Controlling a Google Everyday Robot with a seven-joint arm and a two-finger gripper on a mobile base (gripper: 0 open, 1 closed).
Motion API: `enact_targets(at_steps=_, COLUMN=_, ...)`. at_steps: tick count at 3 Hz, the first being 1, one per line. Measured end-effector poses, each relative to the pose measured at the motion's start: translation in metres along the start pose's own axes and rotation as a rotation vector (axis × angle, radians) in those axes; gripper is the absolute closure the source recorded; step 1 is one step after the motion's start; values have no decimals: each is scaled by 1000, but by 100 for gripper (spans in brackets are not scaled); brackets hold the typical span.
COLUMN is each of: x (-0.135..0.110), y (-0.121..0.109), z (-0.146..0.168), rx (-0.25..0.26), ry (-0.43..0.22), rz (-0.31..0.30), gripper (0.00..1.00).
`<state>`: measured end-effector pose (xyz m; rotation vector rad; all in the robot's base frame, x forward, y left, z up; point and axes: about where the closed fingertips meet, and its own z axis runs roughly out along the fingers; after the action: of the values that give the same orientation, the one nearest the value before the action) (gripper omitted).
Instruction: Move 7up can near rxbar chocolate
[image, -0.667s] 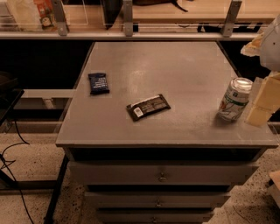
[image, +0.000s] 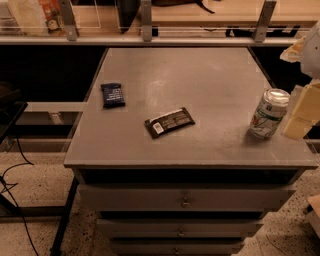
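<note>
Standing near the front right corner of the table (image: 200, 70), the 7up can (image: 268, 114) sits upright or perhaps slightly tipped, silver top up; the angle of the view makes the lean hard to judge. The gripper (image: 301, 118) shows only as pale slabs at the right border of the view, just beside the can on its outer side. I cannot tell whether it touches the can, but it is released, not clenched or grasping.

The rxbar chocolate (image: 169, 122) lies flat toward the middle of the table, well apart from the can and to its left in the view, at about the same depth. Its long axis runs diagonally, with the left end nearer the front edge and the right end farther back. So the can lies between the gripper and the bar, and the coming move is, in my judgement, a plain carry to the left, away from the corner.

Bare table lies all along that path, so nothing should obstruct the can. The bar's right end is the closest spot for setting down. The dark blue bar (image: 113, 95) rests farther left and back, well out of the way. The risk sits at the start: the can is near both the front and right edges, so a clumsy nudge there could send it off.
</note>
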<state>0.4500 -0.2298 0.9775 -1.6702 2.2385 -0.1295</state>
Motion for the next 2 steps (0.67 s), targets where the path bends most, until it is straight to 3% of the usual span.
enact_targets(at_steps=2, x=17, y=-51, z=50, rx=18, ry=13, rz=53, gripper=0)
